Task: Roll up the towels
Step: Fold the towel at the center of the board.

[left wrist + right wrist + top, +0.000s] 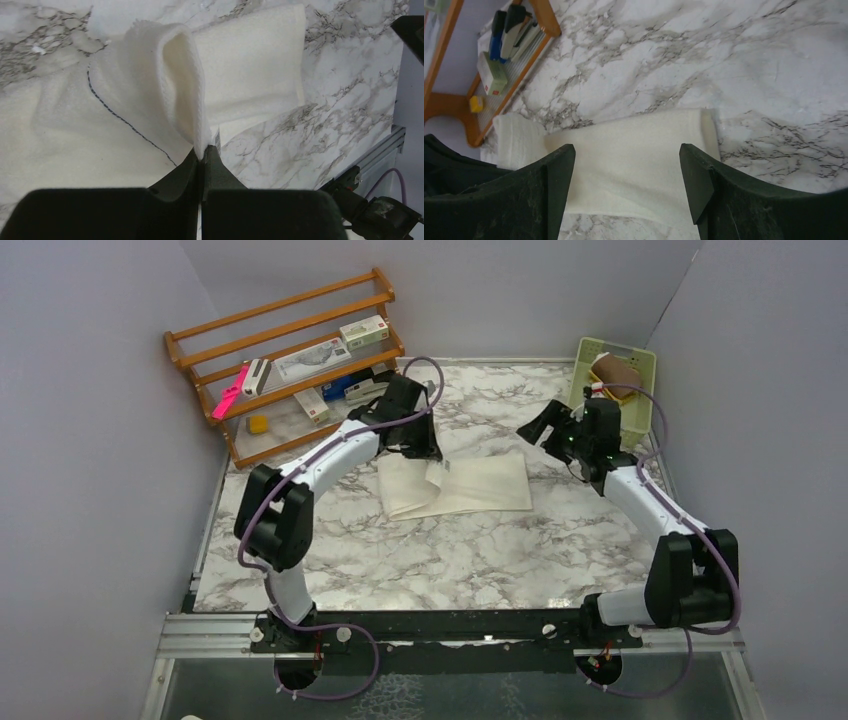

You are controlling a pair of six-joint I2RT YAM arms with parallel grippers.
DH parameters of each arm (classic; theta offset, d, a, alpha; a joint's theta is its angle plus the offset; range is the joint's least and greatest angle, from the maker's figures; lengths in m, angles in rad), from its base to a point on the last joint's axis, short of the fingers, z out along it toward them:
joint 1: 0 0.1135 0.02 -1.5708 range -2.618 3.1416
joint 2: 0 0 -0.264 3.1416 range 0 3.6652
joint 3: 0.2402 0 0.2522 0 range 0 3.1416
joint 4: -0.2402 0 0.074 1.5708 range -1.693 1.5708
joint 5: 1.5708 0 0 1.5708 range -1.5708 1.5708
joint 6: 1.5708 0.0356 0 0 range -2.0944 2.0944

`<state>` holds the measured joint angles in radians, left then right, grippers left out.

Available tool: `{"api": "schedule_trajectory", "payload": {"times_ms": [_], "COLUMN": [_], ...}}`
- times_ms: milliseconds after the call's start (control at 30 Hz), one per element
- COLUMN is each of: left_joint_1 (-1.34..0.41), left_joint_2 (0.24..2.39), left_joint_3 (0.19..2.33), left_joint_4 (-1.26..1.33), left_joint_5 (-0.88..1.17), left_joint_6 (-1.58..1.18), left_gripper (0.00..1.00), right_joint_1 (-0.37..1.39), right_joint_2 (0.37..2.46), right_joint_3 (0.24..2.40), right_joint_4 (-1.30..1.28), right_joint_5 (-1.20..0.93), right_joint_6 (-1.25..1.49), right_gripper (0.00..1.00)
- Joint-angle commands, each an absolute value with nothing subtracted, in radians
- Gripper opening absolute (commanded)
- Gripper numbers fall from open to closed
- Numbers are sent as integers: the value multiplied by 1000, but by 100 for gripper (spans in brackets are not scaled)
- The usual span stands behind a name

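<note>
The cream towel (470,485) lies loosely folded in the middle of the table (400,560), one edge lifted and pinched tight in the left gripper (202,152), the right gripper (626,150) hangs wide and empty above it, so its roll looks barely begun, while the brownish towel (615,372) sits in the basket (645,400), seemingly rolled

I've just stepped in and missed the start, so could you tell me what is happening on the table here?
The left gripper is shut on an edge of the cream towel, holding a fold up off the marble table. The right gripper hovers open above the towel's other end. A brownish towel sits in the green basket.
</note>
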<state>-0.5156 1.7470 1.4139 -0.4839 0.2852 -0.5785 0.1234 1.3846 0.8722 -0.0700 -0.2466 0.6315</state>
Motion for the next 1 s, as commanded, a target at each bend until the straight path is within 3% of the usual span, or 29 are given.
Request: {"api": "schedule_trajectory", "payload": {"times_ms": [0,300,967], "left_joint_1": [-576,-654,-707], "left_joint_2": [1856,1963,2099], "left_joint_3": [1522,1683,1805], "left_joint_4": [-472,-470,-425], "left_joint_5": [309,351,342], "left_joint_6": [-614,-688,-786], "left_gripper": [0,0,0], "right_joint_1": [56,31,14], "right_joint_2": [1337,1330,1315], "right_joint_3": [915,916,919], "right_joint_4": [-118,-121,-147], "right_joint_5": [-206,-218,-193], "right_joint_6": [696,703,706], "right_gripper": [78,79,79]}}
